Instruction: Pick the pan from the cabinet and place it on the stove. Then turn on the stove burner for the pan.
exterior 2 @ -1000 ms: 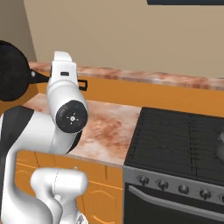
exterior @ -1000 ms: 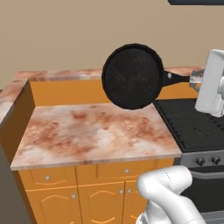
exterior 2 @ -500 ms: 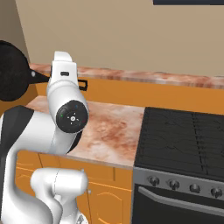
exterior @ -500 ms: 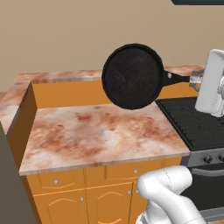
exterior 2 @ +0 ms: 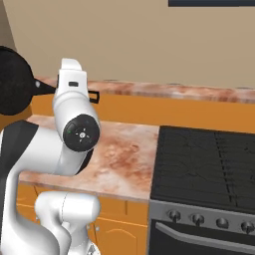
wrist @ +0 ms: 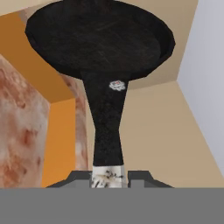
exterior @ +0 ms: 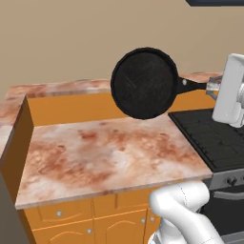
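The pan [exterior: 144, 82] hangs in the air above the counter [exterior: 109, 157], tipped up on its side so that its round dark face looks toward the left base camera. Its long handle runs to the right toward the white hand of the arm. In the hand view the handle comes straight up from between the two finger tips, and the gripper [wrist: 108, 176] is pinched on its pale end. In the left base view the gripper [exterior: 214, 87] is mostly hidden behind the white wrist housing, so the fingers there are hard to make out. In the right base view the pan [exterior 2: 12, 88] is cut off by the left edge, and only part of the bowl and the start of the handle show before the arm covers the rest.

The pan sits over the right part of the reddish marbled counter, near its back rise, and just left of the stove [exterior: 214, 138]. It touches neither. The stove is cut off at the right edge of the left base view; the right base view shows more of its black grates and a row of knobs [exterior 2: 197, 218] along the grey front. Below the counter, the orange-brown drawers [exterior: 57, 213] are partly hidden by the arm's white base.
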You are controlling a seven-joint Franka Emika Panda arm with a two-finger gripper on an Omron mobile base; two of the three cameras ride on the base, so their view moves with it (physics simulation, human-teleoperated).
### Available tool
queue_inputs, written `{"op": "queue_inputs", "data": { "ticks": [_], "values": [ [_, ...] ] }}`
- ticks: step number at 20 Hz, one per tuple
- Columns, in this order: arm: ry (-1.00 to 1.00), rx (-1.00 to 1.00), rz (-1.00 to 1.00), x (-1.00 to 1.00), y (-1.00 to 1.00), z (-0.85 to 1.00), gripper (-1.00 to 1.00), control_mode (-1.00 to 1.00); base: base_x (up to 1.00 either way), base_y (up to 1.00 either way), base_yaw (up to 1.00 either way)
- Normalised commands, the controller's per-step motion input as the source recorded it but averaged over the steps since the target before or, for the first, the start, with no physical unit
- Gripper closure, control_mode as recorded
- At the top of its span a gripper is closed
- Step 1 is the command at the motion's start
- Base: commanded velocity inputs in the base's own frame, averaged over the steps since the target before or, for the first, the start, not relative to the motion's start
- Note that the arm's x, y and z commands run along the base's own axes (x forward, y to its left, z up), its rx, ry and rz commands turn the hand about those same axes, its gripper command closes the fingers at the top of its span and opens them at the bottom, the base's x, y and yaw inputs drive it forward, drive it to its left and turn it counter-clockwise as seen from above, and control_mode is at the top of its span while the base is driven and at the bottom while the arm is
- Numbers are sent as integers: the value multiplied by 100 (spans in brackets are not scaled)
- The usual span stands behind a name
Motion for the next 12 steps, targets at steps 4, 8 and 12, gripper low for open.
{"op": "queue_inputs", "data": {
  "ticks": [4,8,12],
  "values": [
    [0,0,0,0,0,0,100,100,39,3,-11],
    [0,0,0,0,0,0,100,100,38,3,-9],
    [0,0,0,0,0,0,100,100,34,8,-2]
  ]
}}
